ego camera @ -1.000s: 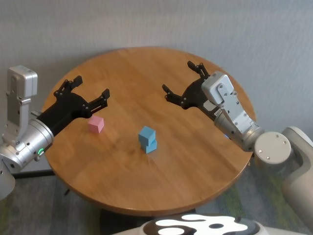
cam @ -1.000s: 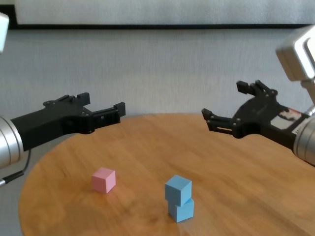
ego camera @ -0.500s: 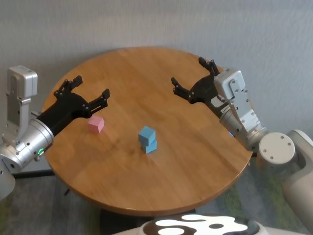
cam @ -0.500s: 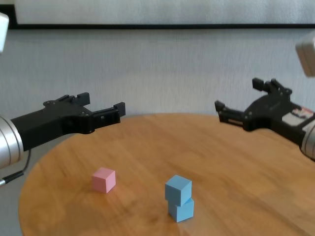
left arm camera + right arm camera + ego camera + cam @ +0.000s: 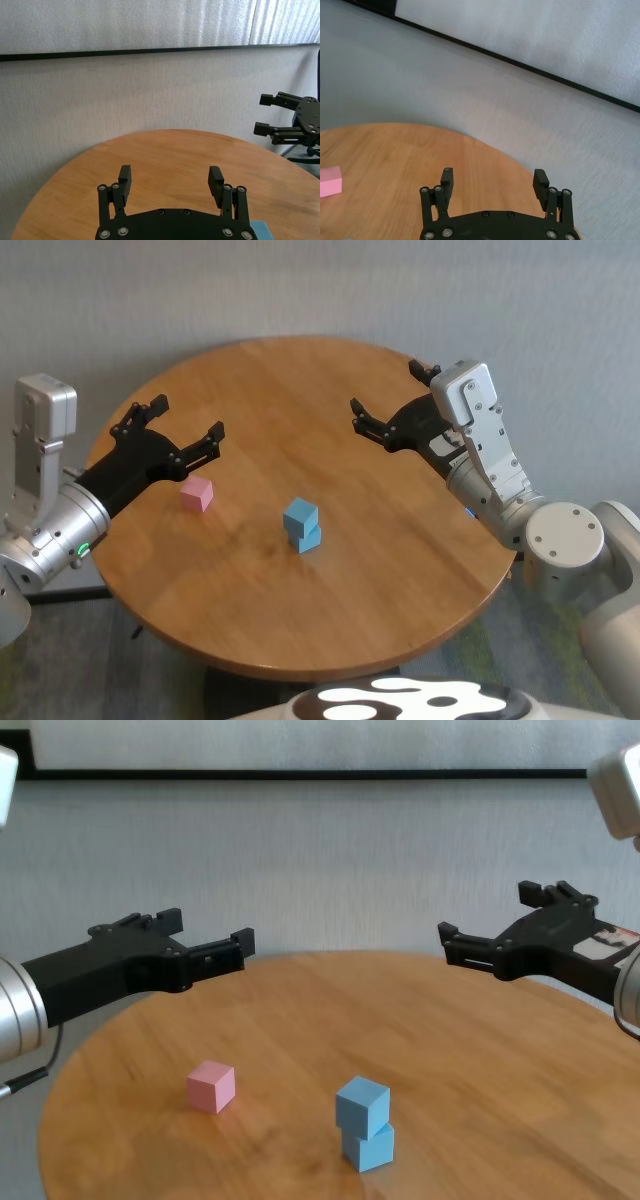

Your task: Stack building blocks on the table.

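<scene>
3 blocks on table [image 5: 400,570], 2 grippers up, both w/ jaws wide open & empty.

Near centre of head view: 2 blue blocks stacked, top block [image 5: 299,513] twisted on bottom block [image 5: 308,537], which is partly hidden. 1 pink block [image 5: 196,494] alone, left of stack, well apart. Left gripper [image 5: 186,433] at left of frame, above table just beyond pink block. Right gripper [image 5: 388,401] upper right; its far finger partly hidden by wrist housing. Table's near edge cut off in chest view.
</scene>
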